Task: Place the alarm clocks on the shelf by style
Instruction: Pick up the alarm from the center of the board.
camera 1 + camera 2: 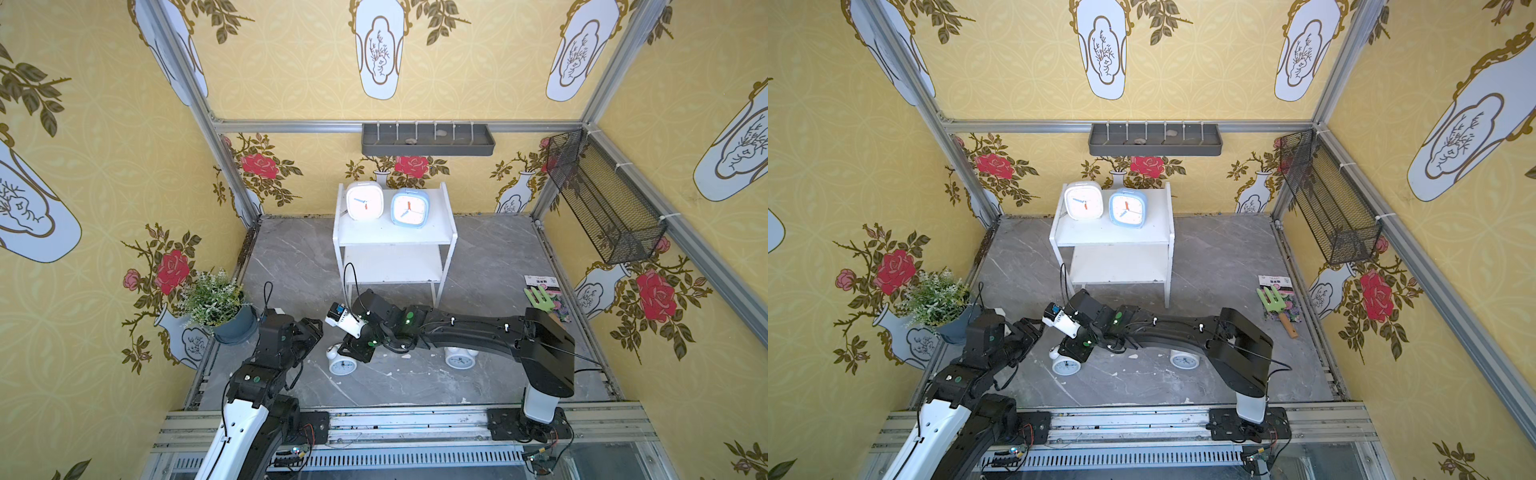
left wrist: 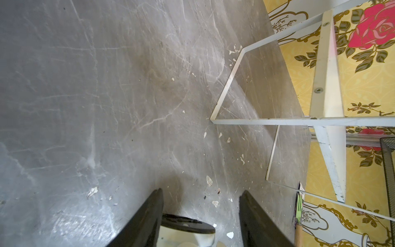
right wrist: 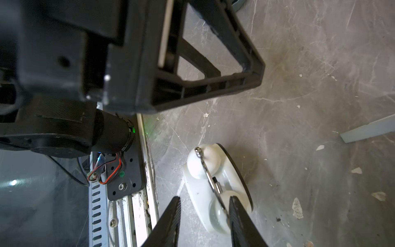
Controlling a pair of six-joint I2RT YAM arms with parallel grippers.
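Observation:
The white shelf (image 1: 395, 237) (image 1: 1113, 237) stands at the back. A white square alarm clock (image 1: 364, 201) and a light blue one (image 1: 409, 208) sit side by side on its top board; the lower board is bare. Two round twin-bell clocks stand on the floor. One (image 1: 460, 360) is half hidden under my right arm. Over the other (image 1: 341, 368) (image 3: 211, 171) hovers my right gripper (image 3: 205, 197) (image 1: 353, 353), open, one finger covering a bell. My left gripper (image 2: 203, 191) (image 1: 318, 328) is open just beyond it, above the floor.
A potted plant (image 1: 216, 303) stands at the left wall. A green garden fork (image 1: 540, 299) on a seed packet lies at the right. The black mesh basket (image 1: 602, 203) and grey wall tray (image 1: 428, 139) hang higher up. Both arms crowd the front left.

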